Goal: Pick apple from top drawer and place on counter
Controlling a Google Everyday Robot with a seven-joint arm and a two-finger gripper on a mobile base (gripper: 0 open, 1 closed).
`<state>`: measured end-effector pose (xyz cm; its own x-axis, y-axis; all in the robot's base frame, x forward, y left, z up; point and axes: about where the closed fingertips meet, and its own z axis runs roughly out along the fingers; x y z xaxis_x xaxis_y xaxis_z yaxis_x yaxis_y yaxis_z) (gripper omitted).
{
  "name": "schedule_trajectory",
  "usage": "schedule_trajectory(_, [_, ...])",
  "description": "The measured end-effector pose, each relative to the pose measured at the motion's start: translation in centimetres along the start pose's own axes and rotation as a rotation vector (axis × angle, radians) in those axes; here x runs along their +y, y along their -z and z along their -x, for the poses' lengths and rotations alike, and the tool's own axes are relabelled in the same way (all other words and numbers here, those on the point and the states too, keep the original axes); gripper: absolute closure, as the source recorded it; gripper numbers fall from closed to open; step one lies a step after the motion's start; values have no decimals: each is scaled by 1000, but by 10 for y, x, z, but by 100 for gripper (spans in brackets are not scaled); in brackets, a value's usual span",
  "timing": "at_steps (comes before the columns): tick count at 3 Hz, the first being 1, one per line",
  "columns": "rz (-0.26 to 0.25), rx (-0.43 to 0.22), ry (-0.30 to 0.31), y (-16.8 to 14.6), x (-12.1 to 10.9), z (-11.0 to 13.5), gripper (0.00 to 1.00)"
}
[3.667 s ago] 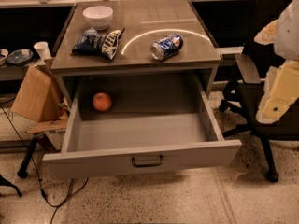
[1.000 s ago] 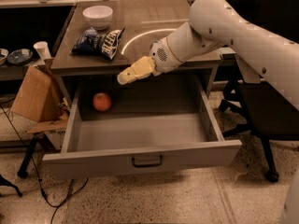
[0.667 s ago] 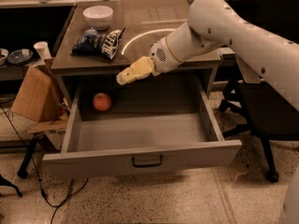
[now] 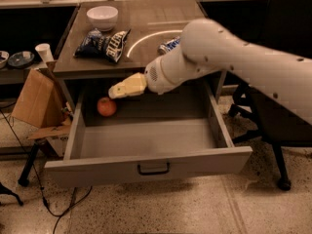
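Sitting in the back left corner of the open top drawer, the apple is not yet being held, so the grasp, the lift and the placing on the counter are all remaining to do. The gripper is hovering just above and beside the apple, seemingly not touching it and carrying nothing; whether it is standing apart or together I cannot tell from this angle
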<state>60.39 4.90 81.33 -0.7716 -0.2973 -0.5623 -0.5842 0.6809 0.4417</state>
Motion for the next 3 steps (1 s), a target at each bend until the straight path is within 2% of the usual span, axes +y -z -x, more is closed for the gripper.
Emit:
schedule_trajectory(1, [-60,-51,-113,-37,1,-1,0])
schedule_trajectory(2, [-86,-104,-190,-75,0,16,0])
schedule_trajectory(3, [-127,-154,-257,-99,-3,39,0])
